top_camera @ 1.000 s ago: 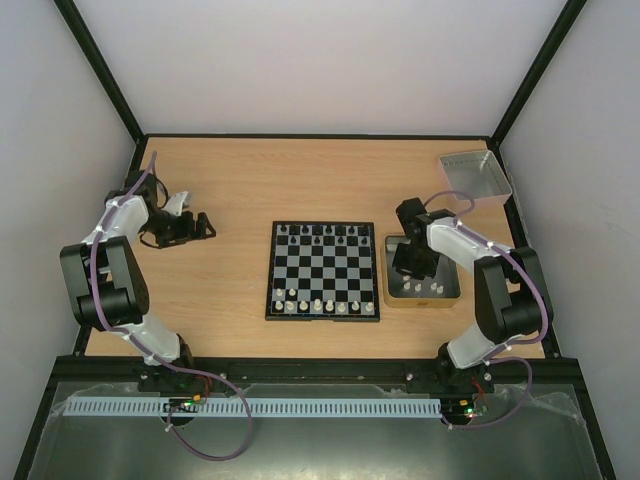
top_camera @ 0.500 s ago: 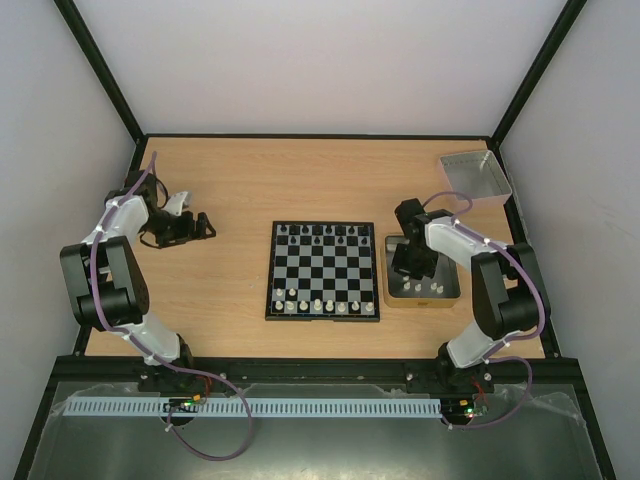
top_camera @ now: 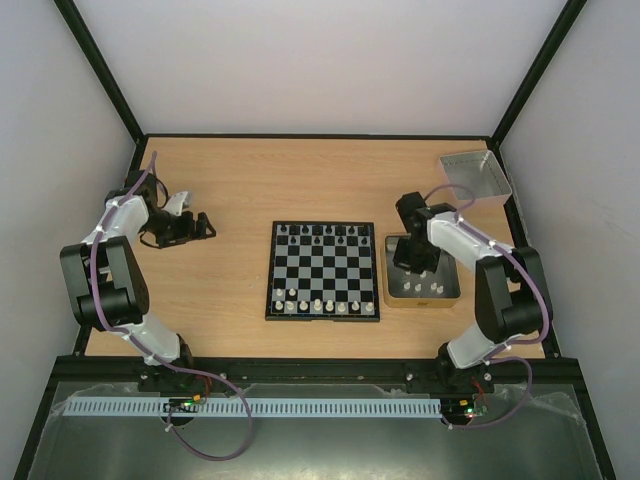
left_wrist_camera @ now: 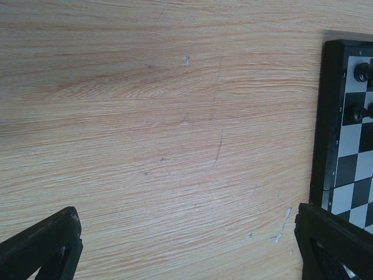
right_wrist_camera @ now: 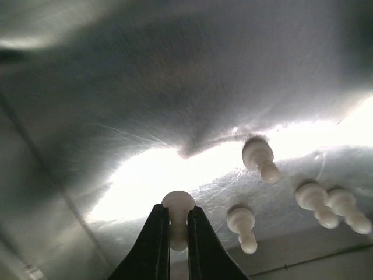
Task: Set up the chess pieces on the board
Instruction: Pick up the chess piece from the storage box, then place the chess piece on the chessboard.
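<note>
Right hand [right_wrist_camera: 177, 220] around rounded cream pawn [right_wrist_camera: 178, 201]

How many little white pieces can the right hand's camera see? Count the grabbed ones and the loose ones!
Held piece in right gripper: 1
Loose pieces on tray: 4
Total: 5

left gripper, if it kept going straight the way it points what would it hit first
Most likely the bare wooden table: the left wrist view shows only wood ahead of the open left gripper. The board sits off to the side, though depth is hard to judge.
</note>
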### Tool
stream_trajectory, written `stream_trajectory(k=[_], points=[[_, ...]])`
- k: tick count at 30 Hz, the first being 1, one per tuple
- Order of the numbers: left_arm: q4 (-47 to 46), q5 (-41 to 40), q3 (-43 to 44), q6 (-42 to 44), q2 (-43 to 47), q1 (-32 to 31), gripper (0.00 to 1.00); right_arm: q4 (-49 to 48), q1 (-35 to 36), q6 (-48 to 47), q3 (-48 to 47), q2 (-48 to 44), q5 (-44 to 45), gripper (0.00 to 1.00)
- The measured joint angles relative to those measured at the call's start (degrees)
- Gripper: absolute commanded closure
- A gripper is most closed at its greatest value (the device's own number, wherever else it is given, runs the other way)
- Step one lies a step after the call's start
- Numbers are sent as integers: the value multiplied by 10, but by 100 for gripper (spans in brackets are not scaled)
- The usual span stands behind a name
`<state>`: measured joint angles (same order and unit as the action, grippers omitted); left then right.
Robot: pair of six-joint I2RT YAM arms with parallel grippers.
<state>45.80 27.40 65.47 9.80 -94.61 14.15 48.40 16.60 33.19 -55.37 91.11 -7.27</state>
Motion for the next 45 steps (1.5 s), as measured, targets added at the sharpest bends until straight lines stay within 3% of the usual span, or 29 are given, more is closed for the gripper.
stream_trajectory(k=[4, 11, 18, 22, 28, 45], points=[[0, 0, 0, 0, 0, 0, 1, 41, 21, 3, -65, -22, 22, 97], [0, 0, 0, 0, 0, -1, 1, 91, 167, 42, -203, -21, 40, 97], [0, 0, 0, 0, 0, -1, 1, 102, 323, 81, -280, 66, 45, 97], [-1, 0, 0, 0, 0, -1, 1, 100, 375, 85, -295, 128, 38, 96], [-1, 0, 0, 0, 0, -1, 1, 86, 400, 84, -297, 181, 26, 96], [-1, 0, 0, -2, 0, -1, 1, 49, 424, 82, -301, 222, -17, 96]])
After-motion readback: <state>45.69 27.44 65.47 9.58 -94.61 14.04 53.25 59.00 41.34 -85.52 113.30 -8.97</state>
